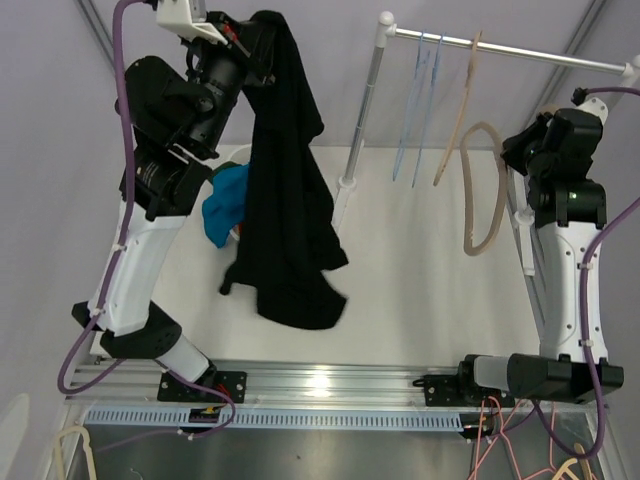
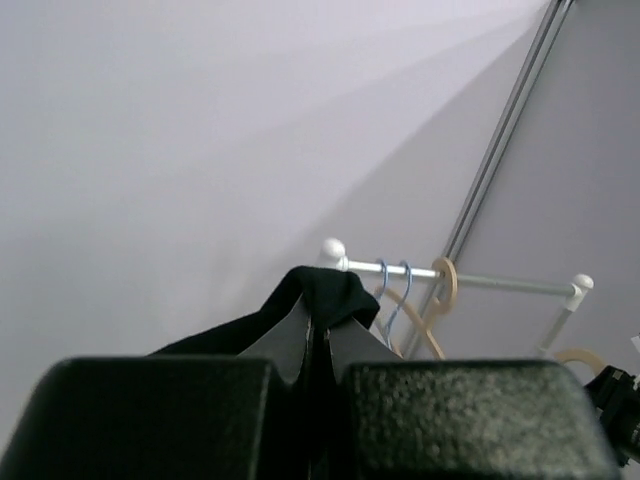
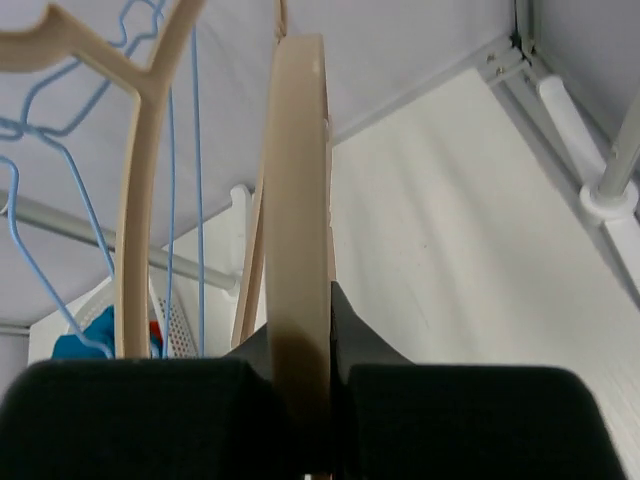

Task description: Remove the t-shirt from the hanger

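Presently the left arm stands raised high over the left rear of the desk (image 1: 420, 270). The left hand (image 2: 320, 335) is clenched on a bunched fold of the black t-shirt (image 1: 285, 200), which rises just above the fingertips in the wrist view. From that grip the shirt hangs in a long drape, and its lower part hangs free above the desk surface at left of centre.

The right hand (image 3: 300, 335) is clenched on a beige hanger (image 3: 297, 180), seen edge-on between its fingers. This hanger is held up near the right end of the rail (image 1: 520, 50) and carries no cloth. The shirt and the held hanger are well apart, on opposite sides of the desk.

On the rail hang two blue wire hangers (image 1: 418, 100) and, just beside them, a second beige hanger (image 1: 455, 120) (whether the held hanger's hook also rests on the rail cannot be told).

Behind the draped shirt, near the left arm, sits a bright blue cloth (image 1: 225, 205); the shirt partly hides it from the overhead view.
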Controlling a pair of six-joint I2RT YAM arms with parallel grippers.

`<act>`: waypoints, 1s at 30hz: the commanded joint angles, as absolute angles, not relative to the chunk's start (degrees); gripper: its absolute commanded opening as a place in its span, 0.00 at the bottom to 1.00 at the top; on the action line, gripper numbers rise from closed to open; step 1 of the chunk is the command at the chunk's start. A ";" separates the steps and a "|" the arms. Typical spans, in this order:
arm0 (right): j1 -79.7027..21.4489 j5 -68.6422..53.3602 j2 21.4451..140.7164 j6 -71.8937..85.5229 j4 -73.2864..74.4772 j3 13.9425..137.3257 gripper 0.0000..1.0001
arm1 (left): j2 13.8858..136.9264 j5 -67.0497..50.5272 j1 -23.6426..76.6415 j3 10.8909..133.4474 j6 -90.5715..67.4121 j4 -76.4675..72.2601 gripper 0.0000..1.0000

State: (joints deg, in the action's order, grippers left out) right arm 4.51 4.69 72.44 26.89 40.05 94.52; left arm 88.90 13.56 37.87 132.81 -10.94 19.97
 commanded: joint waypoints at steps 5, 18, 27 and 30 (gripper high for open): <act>7.12 6.50 80.41 21.10 30.85 104.50 0.00 | 92.99 6.15 33.58 142.91 -3.25 1.24 0.01; 10.02 1.32 90.87 18.46 25.67 116.62 0.00 | 100.10 1.15 14.86 151.17 -18.53 -10.01 0.01; 8.88 -2.90 93.43 17.23 20.84 117.07 0.00 | 109.49 0.88 11.07 142.76 -23.20 -11.25 0.01; 8.52 -3.78 93.69 16.70 19.17 116.54 0.00 | 114.85 3.06 10.99 138.61 -24.69 -7.22 0.01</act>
State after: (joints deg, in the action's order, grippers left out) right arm 8.93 -1.85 93.49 18.17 24.93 115.28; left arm 108.40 2.37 11.60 142.41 -21.45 -9.72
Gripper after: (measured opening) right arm 0.058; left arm 0.006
